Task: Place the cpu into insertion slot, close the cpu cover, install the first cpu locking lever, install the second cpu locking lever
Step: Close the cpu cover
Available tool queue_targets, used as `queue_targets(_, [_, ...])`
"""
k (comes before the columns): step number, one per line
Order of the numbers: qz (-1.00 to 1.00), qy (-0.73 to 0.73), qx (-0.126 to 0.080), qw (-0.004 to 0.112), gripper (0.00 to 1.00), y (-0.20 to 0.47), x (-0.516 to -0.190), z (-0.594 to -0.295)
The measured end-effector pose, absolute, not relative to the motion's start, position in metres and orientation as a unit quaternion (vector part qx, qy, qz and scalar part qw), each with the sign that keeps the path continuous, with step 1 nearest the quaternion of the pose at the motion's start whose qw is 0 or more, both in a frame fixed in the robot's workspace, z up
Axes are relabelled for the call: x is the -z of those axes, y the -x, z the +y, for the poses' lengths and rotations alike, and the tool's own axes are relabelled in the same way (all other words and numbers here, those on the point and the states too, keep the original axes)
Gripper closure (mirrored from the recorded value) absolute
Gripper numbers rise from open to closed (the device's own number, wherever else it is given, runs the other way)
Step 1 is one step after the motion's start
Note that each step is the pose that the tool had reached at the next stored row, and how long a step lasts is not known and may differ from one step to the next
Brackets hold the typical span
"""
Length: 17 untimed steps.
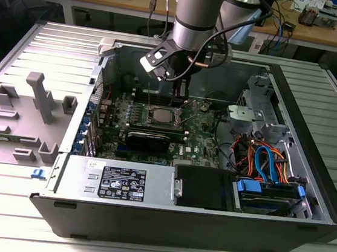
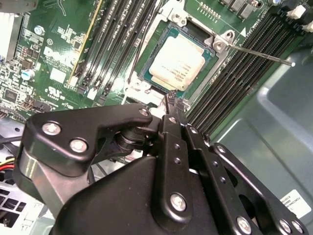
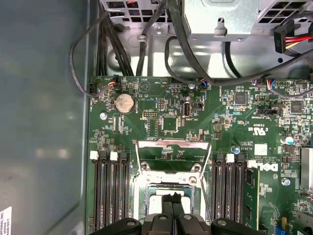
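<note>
The pale square cpu (image 2: 178, 61) lies flat in the insertion slot (image 2: 221, 43) on the green motherboard. My gripper (image 2: 171, 98) hangs just above the slot's edge, its two black fingers pressed together with nothing between them. In the first wrist view the gripper (image 3: 172, 198) hovers over the cpu (image 3: 155, 205), and the silver cpu cover (image 3: 173, 143) stands folded back beyond the socket, the board showing through its window. A thin wire lever (image 2: 259, 54) sticks out sideways from the socket. In the exterior view the gripper (image 1: 181, 91) hangs over the slot (image 1: 160, 114) inside the open case.
Long black memory slots (image 3: 110, 191) flank the socket on both sides. A black card (image 1: 149, 139) lies in front of it, with a power supply (image 1: 125, 182) and a drive cage with cables (image 1: 267, 167) nearer. Case walls (image 1: 303, 117) ring the board. Grey fixtures (image 1: 34, 104) stand outside.
</note>
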<state>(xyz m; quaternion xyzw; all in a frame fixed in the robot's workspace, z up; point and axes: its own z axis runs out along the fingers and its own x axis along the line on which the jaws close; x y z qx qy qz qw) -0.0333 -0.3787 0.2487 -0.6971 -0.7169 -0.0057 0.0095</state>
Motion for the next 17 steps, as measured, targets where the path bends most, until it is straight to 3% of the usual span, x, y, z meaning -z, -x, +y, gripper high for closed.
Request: queue_targets(17, [-0.717,0.697,0.006,0.009,0.89,0.0325,-0.2498,-0.3787])
